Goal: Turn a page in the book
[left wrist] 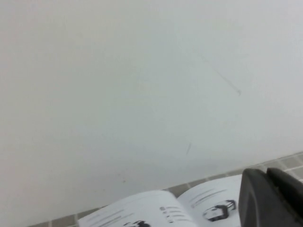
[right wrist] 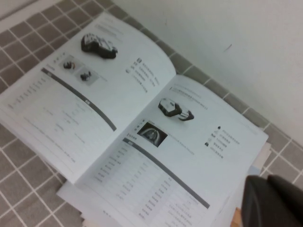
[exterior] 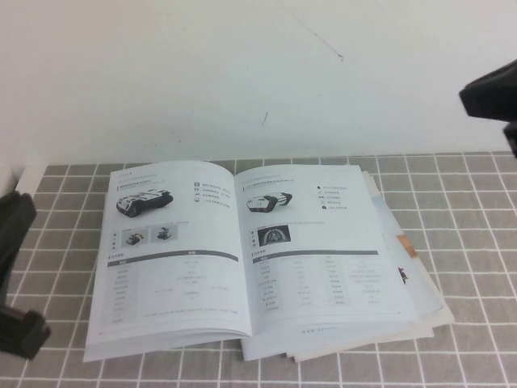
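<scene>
Book [exterior: 242, 259] lies open and flat on the grey tiled counter [exterior: 477, 242], close to the white wall [exterior: 242, 73], on top of a fanned stack of other booklets [exterior: 412, 283] whose edges stick out on the robot's right and at the near side. Both visible leaves carry a black vehicle photo, small pictures and a grey-lined table. The page [exterior: 319, 250] on the right side lies flat, its free edge sitting almost flush over the booklets below.

Risks, as judged from this layout:
- Free edge of the page is hard to separate from the stacked sheets under it; a pinch there could catch several leaves, or a booklet from the stack, instead of one.
- Glossy thin paper: a closed tip pushing sideways may slide the whole book over the stack rather than lift a leaf.
- Too hard a drag could crease or tear the leaf near the spine.
- The stack is loose and fanned, so any shove could shift it toward the counter's near edge.

Right pincer [exterior: 489, 95]: raised, well apart from the book, at the far right near the wall; fully closed, holding nothing, touching nothing.

Left pincer [exterior: 14, 283]: raised above the left edge of the counter, beside the book but apart from it; fully closed, holding nothing.
</scene>
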Available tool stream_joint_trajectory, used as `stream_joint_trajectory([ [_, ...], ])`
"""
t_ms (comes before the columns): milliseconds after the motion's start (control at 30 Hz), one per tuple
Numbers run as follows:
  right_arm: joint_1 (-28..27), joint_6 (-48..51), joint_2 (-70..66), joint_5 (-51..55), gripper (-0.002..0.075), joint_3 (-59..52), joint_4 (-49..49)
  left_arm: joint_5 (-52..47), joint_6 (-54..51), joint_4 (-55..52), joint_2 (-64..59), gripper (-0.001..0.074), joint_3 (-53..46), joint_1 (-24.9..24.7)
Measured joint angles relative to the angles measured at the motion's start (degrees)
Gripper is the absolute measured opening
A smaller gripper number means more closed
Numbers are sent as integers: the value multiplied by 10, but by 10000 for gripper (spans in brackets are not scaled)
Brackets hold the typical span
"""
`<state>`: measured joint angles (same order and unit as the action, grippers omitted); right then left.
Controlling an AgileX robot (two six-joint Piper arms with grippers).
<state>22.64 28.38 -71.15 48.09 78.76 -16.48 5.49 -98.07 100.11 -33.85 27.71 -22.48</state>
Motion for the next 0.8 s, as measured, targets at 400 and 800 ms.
stream_joint_trajectory([
  [400,0,-1,338,-122,-1,-313,10,-206,131,-61,53,-4,-112,0],
  [800,0,-18,528,-176,-1,-533,16,-514,484,-656,-127,-4,13,0],
])
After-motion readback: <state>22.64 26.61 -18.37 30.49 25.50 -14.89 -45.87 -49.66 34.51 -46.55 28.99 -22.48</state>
